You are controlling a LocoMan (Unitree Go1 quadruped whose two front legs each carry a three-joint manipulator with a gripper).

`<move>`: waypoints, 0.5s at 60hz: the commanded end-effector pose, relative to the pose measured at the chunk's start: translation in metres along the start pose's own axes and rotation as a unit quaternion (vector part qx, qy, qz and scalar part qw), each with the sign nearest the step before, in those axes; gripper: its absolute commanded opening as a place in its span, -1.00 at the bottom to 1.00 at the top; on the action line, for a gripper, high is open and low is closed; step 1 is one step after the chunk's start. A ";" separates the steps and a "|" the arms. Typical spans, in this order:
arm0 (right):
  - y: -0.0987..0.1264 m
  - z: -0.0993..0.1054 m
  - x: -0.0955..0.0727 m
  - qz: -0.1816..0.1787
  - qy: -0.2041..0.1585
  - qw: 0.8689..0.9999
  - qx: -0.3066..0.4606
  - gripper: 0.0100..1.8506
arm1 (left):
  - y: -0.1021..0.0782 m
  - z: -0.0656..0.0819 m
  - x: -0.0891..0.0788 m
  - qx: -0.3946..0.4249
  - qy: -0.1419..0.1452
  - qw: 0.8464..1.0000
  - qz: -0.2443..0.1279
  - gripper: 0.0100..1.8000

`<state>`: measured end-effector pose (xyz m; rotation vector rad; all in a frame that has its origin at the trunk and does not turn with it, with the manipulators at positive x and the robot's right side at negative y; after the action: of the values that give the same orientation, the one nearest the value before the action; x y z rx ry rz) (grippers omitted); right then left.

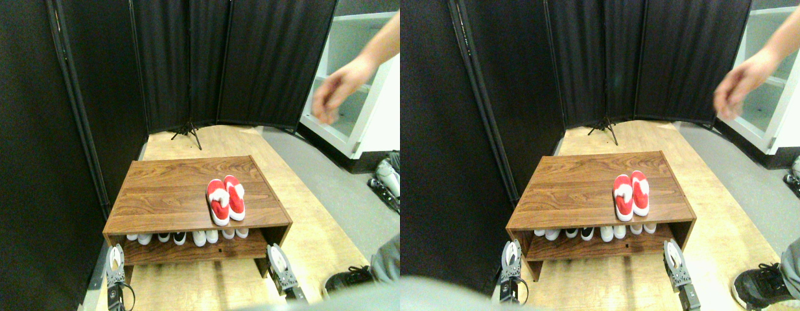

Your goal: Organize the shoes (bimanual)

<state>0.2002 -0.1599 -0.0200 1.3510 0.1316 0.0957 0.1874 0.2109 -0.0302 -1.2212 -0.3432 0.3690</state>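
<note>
Two bright red slip-on shoes (225, 199) with white sole edges and white patches lie side by side on top of the wooden shoe rack (160, 194), right of its middle, touching each other. My left gripper (115, 261) hangs low at the rack's front left corner. At the front right corner is my right gripper (280, 262). Both grippers sit below the top board, well apart from the shoes and holding nothing.
A row of white and black shoe toes (186, 237) fills the rack's lower shelf. A person's hand (335, 91) reaches in at the upper right; their black sneaker (348, 277) stands at the lower right. Black folding screens stand behind and to the left; a white cabinet (361, 71) is at the right.
</note>
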 end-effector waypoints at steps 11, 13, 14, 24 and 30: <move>0.010 0.001 0.004 0.020 -0.004 1.000 0.004 -1.00 | -0.009 0.002 -0.001 -0.010 -0.004 1.000 -0.022 -1.00; 0.010 0.001 0.005 0.026 -0.003 1.000 -0.001 -1.00 | -0.009 0.002 -0.002 -0.009 -0.004 1.000 -0.022 -1.00; 0.009 0.001 0.005 0.027 -0.004 1.000 -0.003 -1.00 | -0.009 0.003 -0.002 -0.009 -0.004 1.000 -0.022 -1.00; 0.010 0.000 0.006 0.031 -0.006 0.999 -0.006 -1.00 | -0.008 0.003 -0.001 -0.011 -0.003 1.000 -0.022 -1.00; 0.010 -0.001 0.006 0.031 -0.005 0.999 -0.009 -1.00 | -0.008 0.004 -0.001 -0.008 -0.002 1.000 -0.023 -1.00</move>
<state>0.2043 -0.1576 -0.0172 1.3545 0.1198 0.1098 0.1826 0.2120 -0.0306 -1.2190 -0.3388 0.3753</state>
